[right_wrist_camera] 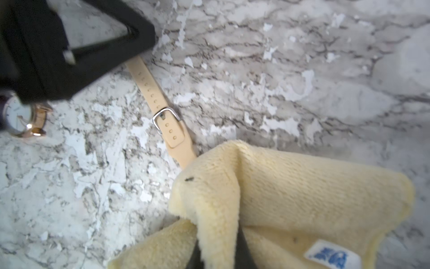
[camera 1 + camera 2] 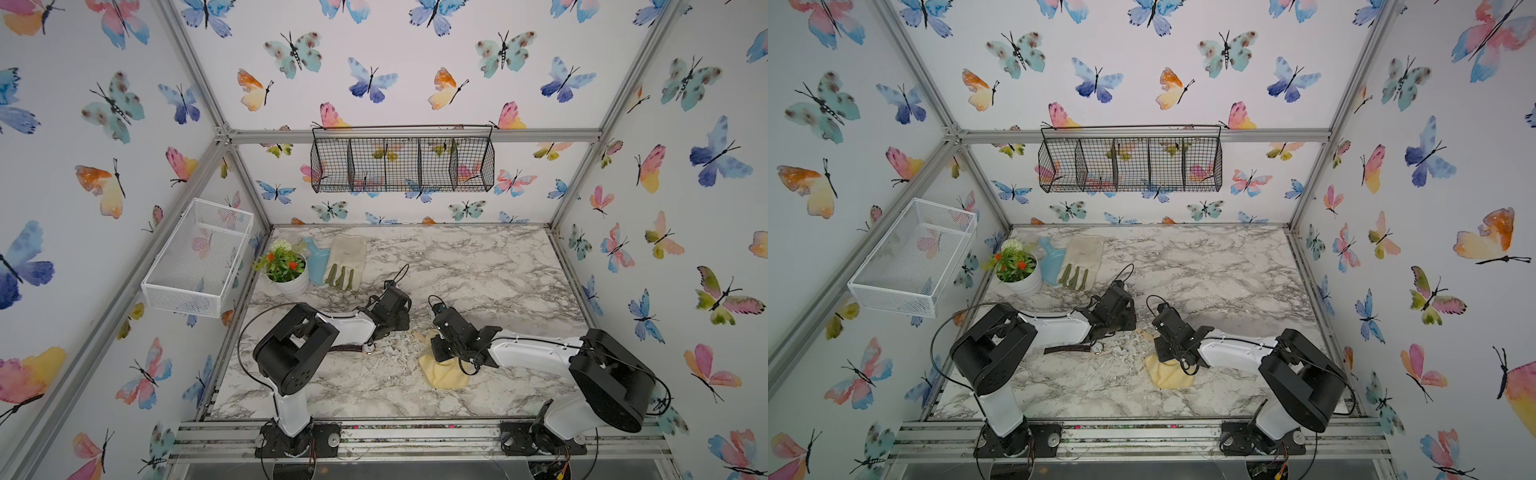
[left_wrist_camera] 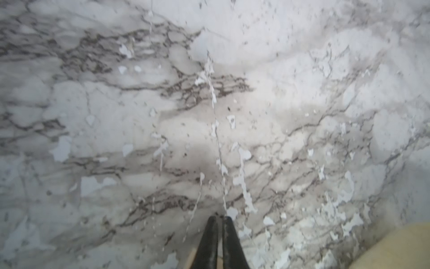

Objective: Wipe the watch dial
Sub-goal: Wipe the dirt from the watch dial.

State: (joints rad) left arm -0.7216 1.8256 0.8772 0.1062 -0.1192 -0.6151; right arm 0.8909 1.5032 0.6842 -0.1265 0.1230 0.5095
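Marble table inside butterfly-papered walls, watch lying just 8 o'clock of centre, left pincer tips all but touching beside it, right pincer clamped on yellow cloth at watch's 4 o'clock.

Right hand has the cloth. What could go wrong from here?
1. The strap runs up to the edge of the cloth held by the right hand. Moving the cloth may drag the watch.
2. The left hand crowds the dial, so the hands could collide there.
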